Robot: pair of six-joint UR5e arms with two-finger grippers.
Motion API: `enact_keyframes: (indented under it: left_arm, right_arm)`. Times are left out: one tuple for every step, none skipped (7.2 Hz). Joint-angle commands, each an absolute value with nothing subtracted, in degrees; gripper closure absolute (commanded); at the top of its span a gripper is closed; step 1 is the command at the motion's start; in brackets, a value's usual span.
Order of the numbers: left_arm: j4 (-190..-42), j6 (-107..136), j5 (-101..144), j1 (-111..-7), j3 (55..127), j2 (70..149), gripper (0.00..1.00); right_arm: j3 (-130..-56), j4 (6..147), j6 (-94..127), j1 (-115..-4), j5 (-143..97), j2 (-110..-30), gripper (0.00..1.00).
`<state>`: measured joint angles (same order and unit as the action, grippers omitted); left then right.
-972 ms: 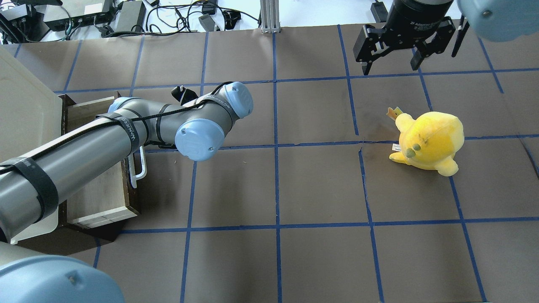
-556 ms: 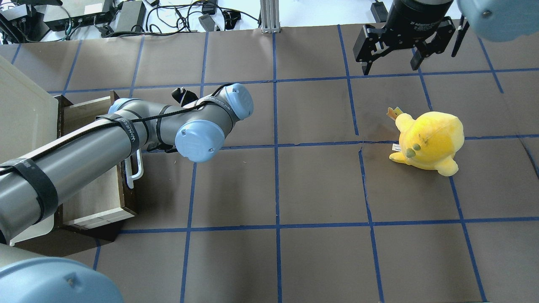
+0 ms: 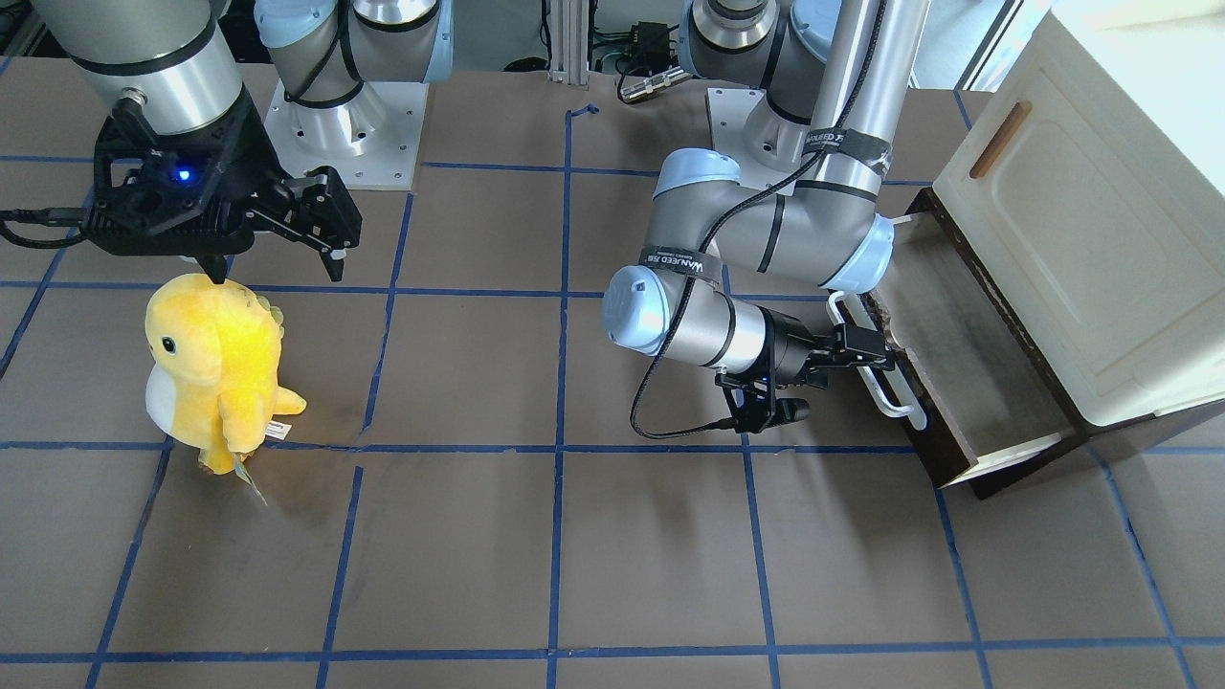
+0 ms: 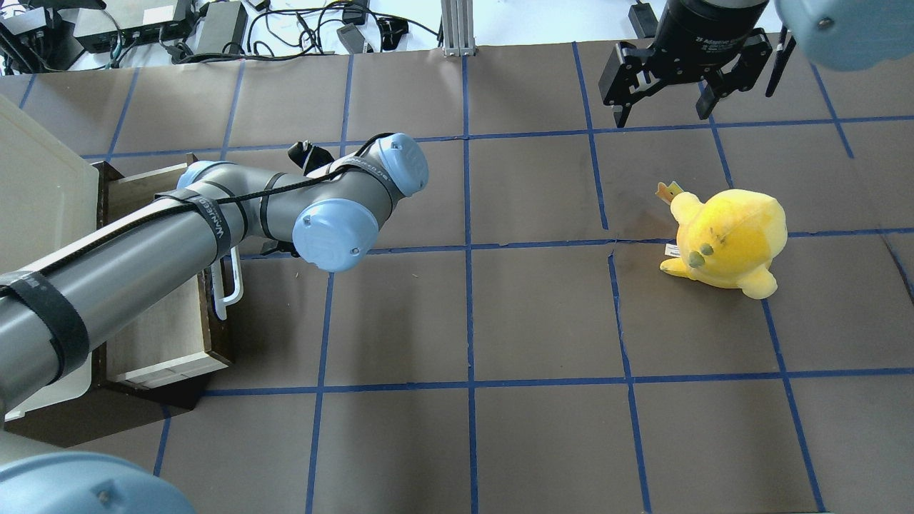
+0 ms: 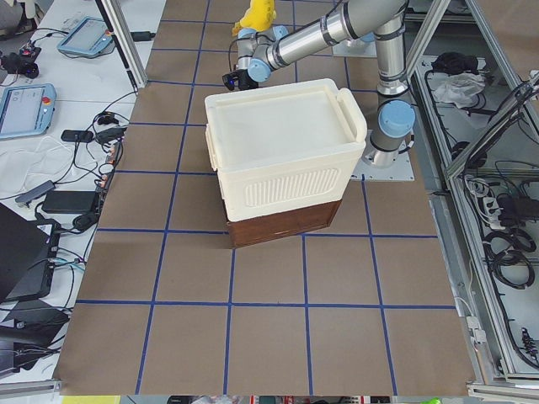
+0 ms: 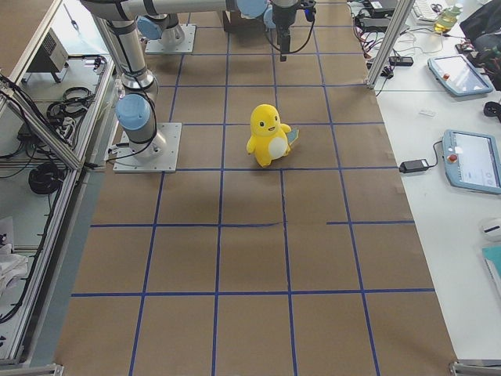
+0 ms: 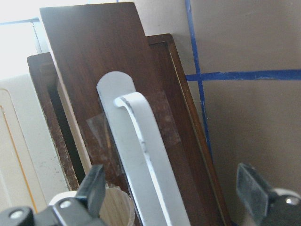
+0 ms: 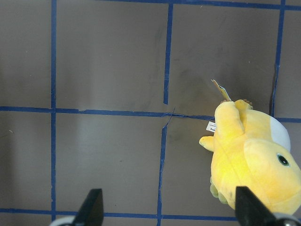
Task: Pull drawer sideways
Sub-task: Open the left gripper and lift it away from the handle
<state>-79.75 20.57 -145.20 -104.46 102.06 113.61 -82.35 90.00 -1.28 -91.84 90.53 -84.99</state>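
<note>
The drawer (image 3: 967, 378) has a dark brown front and a pale wood inside. It stands pulled out of the cream cabinet (image 3: 1081, 249), and also shows in the overhead view (image 4: 161, 335). Its white bar handle (image 3: 890, 394) runs along the front. My left gripper (image 3: 876, 352) is at the handle's upper part. In the left wrist view the left gripper (image 7: 174, 188) is open, with the handle (image 7: 141, 160) between its fingers, which stand clear of it. My right gripper (image 4: 660, 107) is open and empty, hovering far across the table.
A yellow plush toy (image 4: 725, 239) stands on the brown paper below the right gripper and also shows in the right wrist view (image 8: 254, 160). The cream cabinet (image 5: 286, 143) sits at the table's left end. Cables and boxes (image 4: 143, 25) lie beyond the far edge.
The drawer and cabinet shifted slightly left and squared up in the overhead view, then held still. My left wrist moved a little left with them. The right arm has not moved.
</note>
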Motion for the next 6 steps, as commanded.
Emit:
enact_keyframes:
  left_arm:
    - [-79.8,13.94,-130.42,-104.33,96.1,110.93,0.0]
    - [-80.59,11.02,-124.86,-104.33,93.72,108.22,0.0]
    - [-81.12,7.59,-119.15,-104.33,93.6,105.15,0.0]
    - [-82.78,4.17,-116.83,-103.98,92.99,101.99,0.0]
    - [-82.79,-0.92,-113.94,-103.02,92.99,99.26,0.0]
    - [-82.79,-3.4,-107.47,-101.09,92.9,96.62,0.0]
  right_arm:
    - [-82.35,90.0,-1.23,-91.85,90.53,-84.99,0.0]
    - [-82.35,90.0,-1.23,-91.85,90.53,-84.99,0.0]
    - [-82.35,90.0,-1.23,-91.85,90.53,-84.99,0.0]
    - [-82.35,90.0,-1.23,-91.85,90.53,-84.99,0.0]
    - [-82.35,90.0,-1.23,-91.85,90.53,-84.99,0.0]
    - [-82.35,90.0,-1.23,-91.85,90.53,-84.99,0.0]
